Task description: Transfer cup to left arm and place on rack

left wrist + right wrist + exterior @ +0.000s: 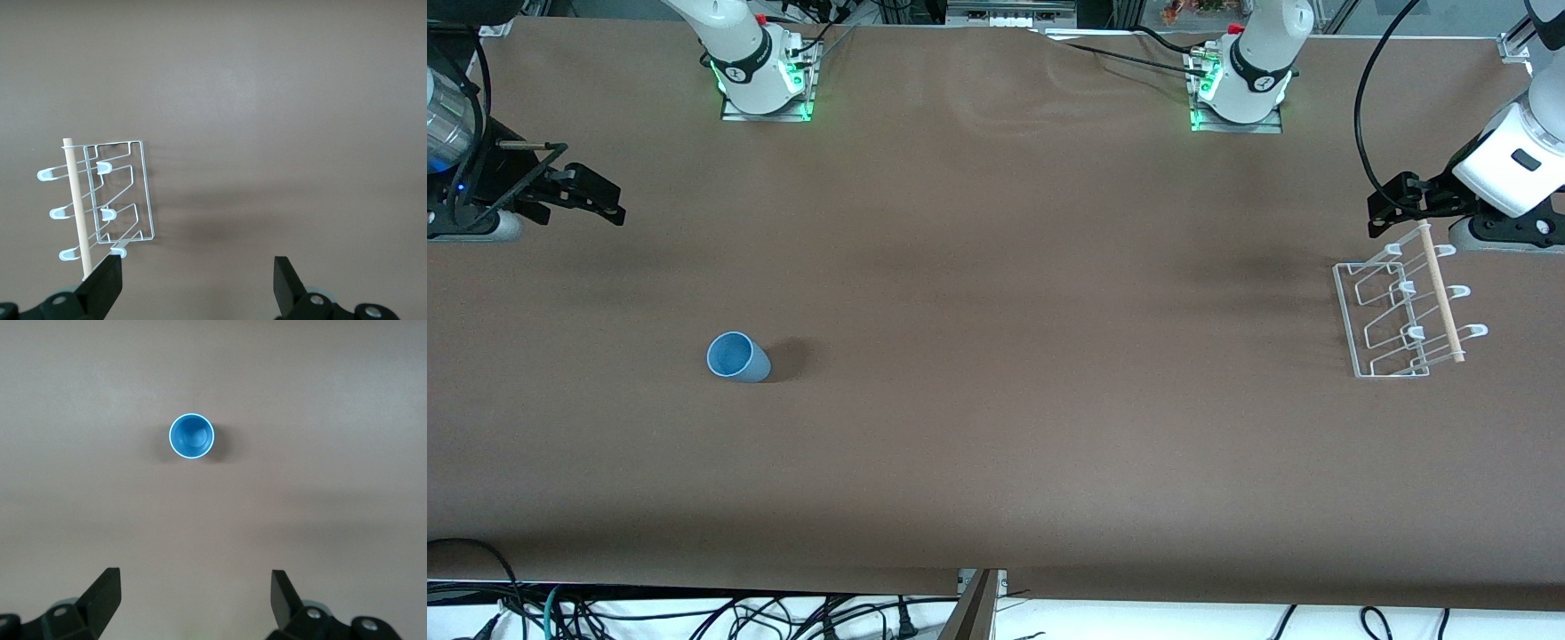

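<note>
So the task is at its very start, in my judgement: nothing is picked up yet. The cup (737,357) stands upright on the table (996,462), toward the right arm's end, with its mouth up, and the right wrist view shows it empty. Farther from the front camera, the rack (1405,307) lies toward the left arm's end and carries nothing. The right gripper (195,597) hangs released above the table, well apart from the cup. The left gripper (198,285) hangs released high over the rack. Next, the right gripper must probably come over the cup and take it by its wall.
</note>
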{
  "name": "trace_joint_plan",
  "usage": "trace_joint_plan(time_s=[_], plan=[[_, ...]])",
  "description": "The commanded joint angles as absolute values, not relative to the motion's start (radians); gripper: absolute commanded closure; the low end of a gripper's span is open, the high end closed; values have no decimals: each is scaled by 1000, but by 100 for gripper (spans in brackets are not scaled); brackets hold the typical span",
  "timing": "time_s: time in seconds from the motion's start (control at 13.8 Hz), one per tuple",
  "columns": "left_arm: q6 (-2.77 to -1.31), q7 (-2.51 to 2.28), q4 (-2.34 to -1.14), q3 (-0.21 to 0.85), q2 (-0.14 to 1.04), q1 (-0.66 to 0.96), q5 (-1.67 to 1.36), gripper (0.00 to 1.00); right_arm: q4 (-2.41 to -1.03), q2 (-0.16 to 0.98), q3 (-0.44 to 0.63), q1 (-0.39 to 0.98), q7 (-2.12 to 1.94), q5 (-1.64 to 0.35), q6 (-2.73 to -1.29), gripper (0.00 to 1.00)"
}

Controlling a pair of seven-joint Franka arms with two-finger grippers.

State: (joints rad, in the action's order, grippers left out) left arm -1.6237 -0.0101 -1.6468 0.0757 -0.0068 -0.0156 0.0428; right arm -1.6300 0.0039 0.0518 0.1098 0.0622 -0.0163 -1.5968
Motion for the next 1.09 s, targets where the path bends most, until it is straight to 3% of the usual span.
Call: trace_joint_plan(time_s=[0.0, 1.02], plan=[[-1603, 6, -1634, 74, -12, -14, 52, 0, -1652, -12, 51, 110, 67, -12, -1626, 1], [-1601, 5, -1631, 75, -12, -11, 52, 0, -1634, 20, 55, 103, 58, -14, -1674, 1]])
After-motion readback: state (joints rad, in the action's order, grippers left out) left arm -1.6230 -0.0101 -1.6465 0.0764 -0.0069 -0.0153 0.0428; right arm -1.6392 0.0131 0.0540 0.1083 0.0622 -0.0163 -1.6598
